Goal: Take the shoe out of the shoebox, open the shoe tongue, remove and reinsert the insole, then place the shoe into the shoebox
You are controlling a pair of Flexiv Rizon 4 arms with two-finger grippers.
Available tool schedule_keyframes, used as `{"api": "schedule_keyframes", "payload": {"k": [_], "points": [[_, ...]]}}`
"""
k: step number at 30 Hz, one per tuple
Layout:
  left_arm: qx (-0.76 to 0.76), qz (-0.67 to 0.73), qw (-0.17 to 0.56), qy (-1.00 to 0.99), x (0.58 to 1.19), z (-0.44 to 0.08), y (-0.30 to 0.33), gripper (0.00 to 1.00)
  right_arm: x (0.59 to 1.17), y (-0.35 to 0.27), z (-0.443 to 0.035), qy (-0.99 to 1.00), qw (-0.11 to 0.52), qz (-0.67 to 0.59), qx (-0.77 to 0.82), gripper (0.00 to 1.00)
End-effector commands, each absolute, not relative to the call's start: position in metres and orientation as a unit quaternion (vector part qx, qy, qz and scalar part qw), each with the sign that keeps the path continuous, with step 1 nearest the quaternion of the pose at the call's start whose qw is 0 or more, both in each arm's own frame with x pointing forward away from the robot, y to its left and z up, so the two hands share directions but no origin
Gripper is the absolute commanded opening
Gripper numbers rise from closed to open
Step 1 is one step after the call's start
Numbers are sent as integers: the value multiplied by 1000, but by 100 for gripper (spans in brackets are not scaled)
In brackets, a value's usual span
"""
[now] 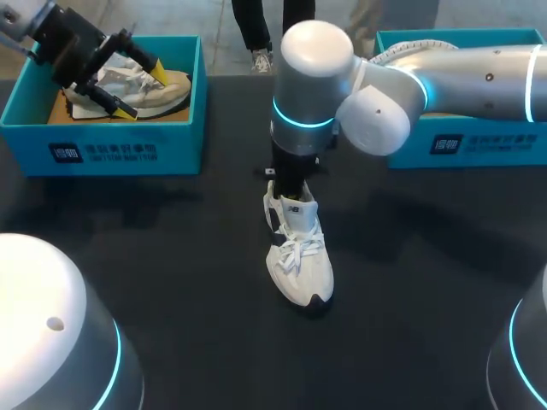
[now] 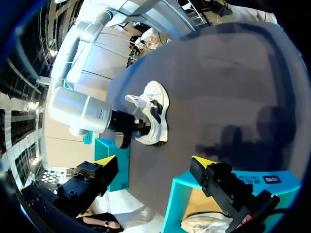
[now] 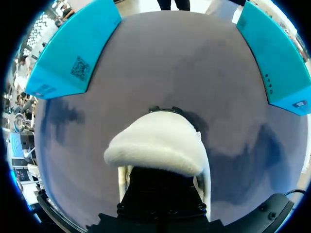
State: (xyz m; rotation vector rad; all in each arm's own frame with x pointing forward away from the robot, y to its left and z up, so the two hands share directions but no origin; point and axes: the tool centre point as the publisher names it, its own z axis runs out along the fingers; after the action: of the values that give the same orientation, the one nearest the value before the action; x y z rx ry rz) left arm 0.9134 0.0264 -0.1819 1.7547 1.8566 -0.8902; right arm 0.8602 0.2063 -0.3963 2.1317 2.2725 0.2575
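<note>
White sneaker (image 1: 299, 256) lies on the black table (image 1: 171, 273), out of any box, toe toward the robot's side, laces looking loose over the front. Right gripper (image 1: 289, 184) comes straight down at the sneaker's heel end and sits in the opening behind the tongue. The padded collar and the wrist hide it; it is shut, but I cannot tell whether it is pinched on anything. Left gripper (image 1: 141, 87) is well apart from the sneaker, off to its far left over a teal shoebox (image 1: 128, 149). Its jaws are wide open with nothing held, and the yellow tips hover well above a second sneaker (image 1: 175, 90) lying in that box. Another shoebox (image 1: 479, 145) sits to the far right of the white sneaker, partly behind the right arm. My read is that this is the tongue-and-insole part of the job, with boxing the shoe not yet done. Nothing pins the white sneaker down, so a hard upward pull will likely lift or drag the whole shoe. Better to bring the free left gripper over to press on the toe end. Keep the tongue pushed forward, take the insole at its heel edge, and draw it up and back slowly — watch that the laces don't snag.
</note>
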Motion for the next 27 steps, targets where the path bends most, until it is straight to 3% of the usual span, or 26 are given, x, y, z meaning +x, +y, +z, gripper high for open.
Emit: {"api": "schedule_keyframes", "payload": {"k": [1,15,27], "points": [[634,-320,216,670,913,-181,26,100,854,206,-380,728,18,80,680,0],[634,-320,216,670,913,-181,26,100,858,205,-408,733,21,70,676,0],[634,-320,216,670,913,-181,26,100,844,208,-366,750,-43,47,658,0]]}}
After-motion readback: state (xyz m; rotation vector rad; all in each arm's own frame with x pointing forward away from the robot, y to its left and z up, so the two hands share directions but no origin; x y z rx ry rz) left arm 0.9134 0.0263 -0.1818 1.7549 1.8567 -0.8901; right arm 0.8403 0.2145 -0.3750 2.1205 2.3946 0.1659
